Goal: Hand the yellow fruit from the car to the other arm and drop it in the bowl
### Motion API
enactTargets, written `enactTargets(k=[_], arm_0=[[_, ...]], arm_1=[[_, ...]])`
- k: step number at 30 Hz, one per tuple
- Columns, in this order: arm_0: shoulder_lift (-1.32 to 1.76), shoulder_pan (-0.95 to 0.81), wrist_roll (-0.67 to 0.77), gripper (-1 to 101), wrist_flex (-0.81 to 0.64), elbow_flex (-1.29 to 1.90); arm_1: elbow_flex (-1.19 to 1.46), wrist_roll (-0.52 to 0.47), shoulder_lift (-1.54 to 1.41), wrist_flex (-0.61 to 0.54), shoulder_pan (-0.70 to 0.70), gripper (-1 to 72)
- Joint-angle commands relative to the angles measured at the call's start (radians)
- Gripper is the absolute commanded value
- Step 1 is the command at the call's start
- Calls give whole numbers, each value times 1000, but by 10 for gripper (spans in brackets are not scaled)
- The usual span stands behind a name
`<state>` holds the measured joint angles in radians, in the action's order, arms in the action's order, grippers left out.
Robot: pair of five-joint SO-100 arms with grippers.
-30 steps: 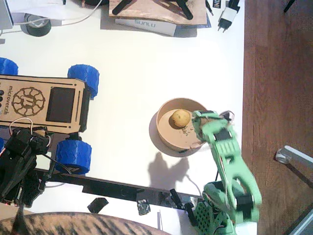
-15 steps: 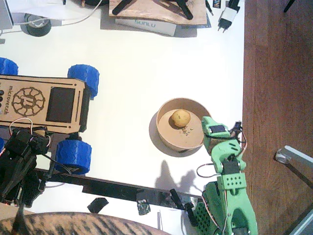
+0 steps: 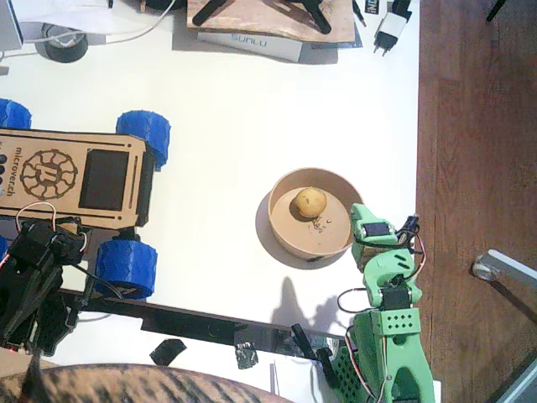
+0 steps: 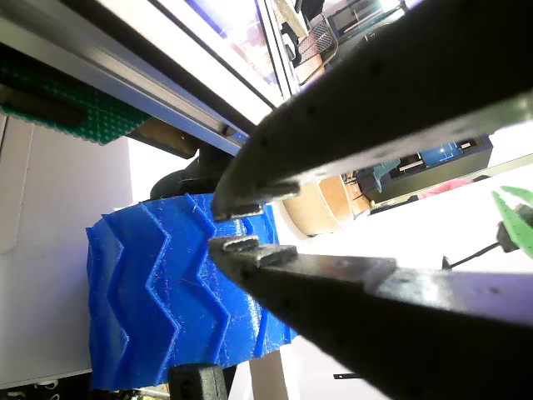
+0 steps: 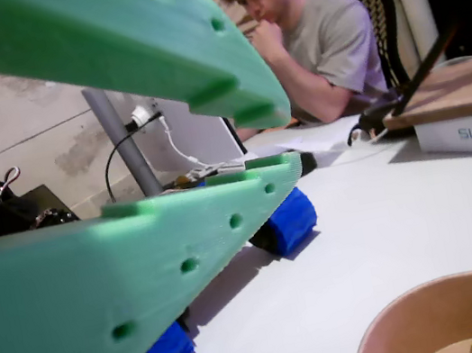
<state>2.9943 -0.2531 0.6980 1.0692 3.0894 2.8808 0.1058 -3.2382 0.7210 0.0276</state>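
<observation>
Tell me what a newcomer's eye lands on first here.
The yellow fruit lying inside the bowl at mid-table. Next, the green arm at the bowl's right, and the car with blue wheels at the left edge.

The yellow fruit (image 3: pixel 309 202) shows brownish spots; the bowl (image 3: pixel 284 228) is tan-brown; the car (image 3: pixel 75 179) is pale plywood with a dark panel and blue zigzag-ribbed wheels (image 4: pixel 175 292); the other arm (image 3: pixel 388 323) is bright green; the table (image 3: pixel 243 109) is white.
</observation>
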Motion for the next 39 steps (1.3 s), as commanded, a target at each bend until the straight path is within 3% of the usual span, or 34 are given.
enactTargets(k=[1, 25, 39], arm_0=[[2, 3, 0, 1, 14, 2], [11, 3, 0, 1, 18, 2], [11, 3, 0, 1, 23, 2]], arm_1=[[2, 8, -9, -6, -15, 1], [55, -17, -9, -20, -11, 1], [91, -26, -9, -91, -35, 1]])
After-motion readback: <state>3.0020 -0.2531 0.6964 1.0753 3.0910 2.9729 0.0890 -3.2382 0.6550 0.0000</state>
